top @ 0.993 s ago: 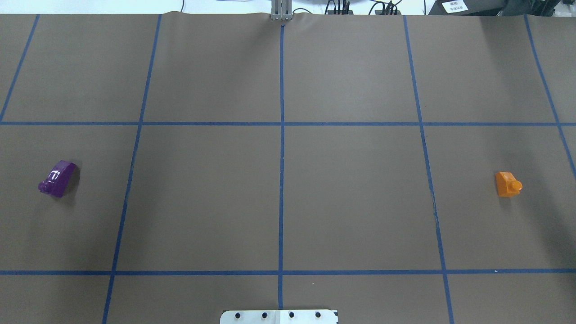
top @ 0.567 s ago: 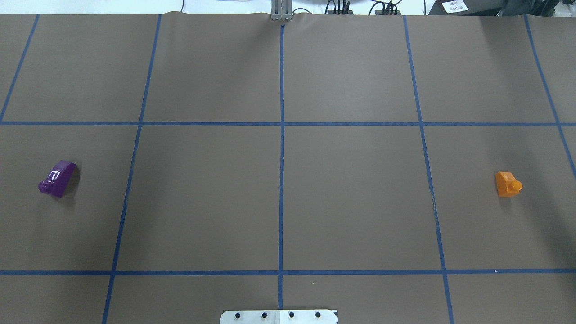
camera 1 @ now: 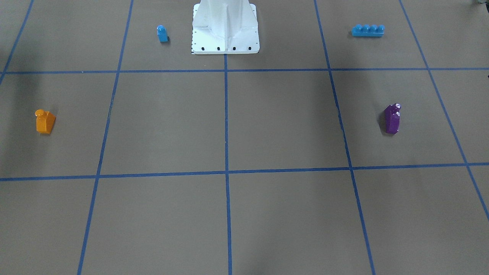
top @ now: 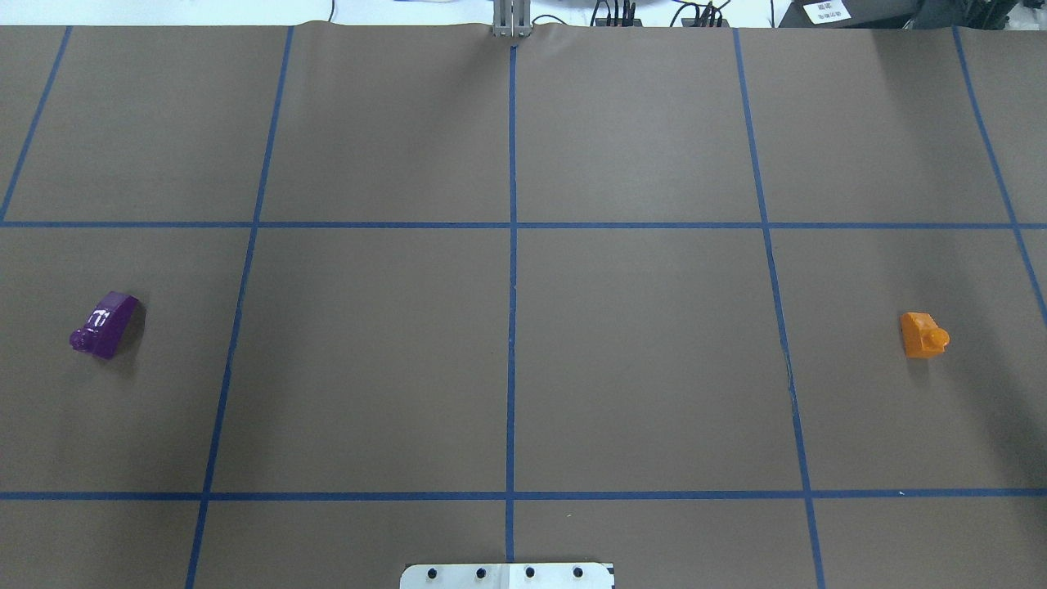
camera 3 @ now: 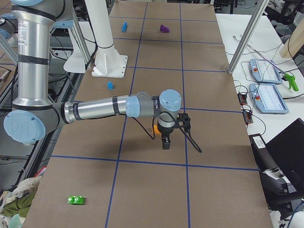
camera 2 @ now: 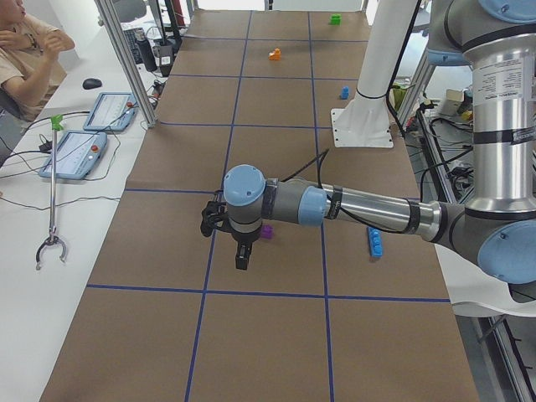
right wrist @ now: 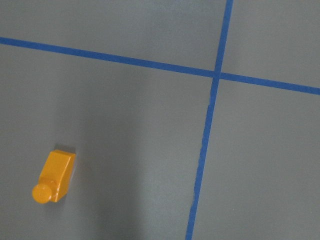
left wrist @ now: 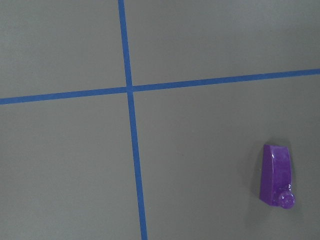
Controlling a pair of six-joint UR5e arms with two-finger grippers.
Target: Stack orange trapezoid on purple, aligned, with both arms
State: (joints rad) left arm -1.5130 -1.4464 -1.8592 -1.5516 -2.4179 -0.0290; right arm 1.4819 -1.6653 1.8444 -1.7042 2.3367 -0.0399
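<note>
Table (top: 638, 352) holds purple brick (top: 105, 325) left, orange brick (top: 923, 334) right, well apart. We cannot tell how wide left claw (camera 2: 241, 261) or right claw (camera 3: 166, 145) stands.

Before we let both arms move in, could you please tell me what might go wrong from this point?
1. The orange trapezoid and the purple sit at opposite ends of the table, so the left arm and the right arm must both carry toward the middle and could crowd each other there.
2. Both bricks are small, glossy and sloped on one side; a grip across the slope may squeeze the brick out.
</note>
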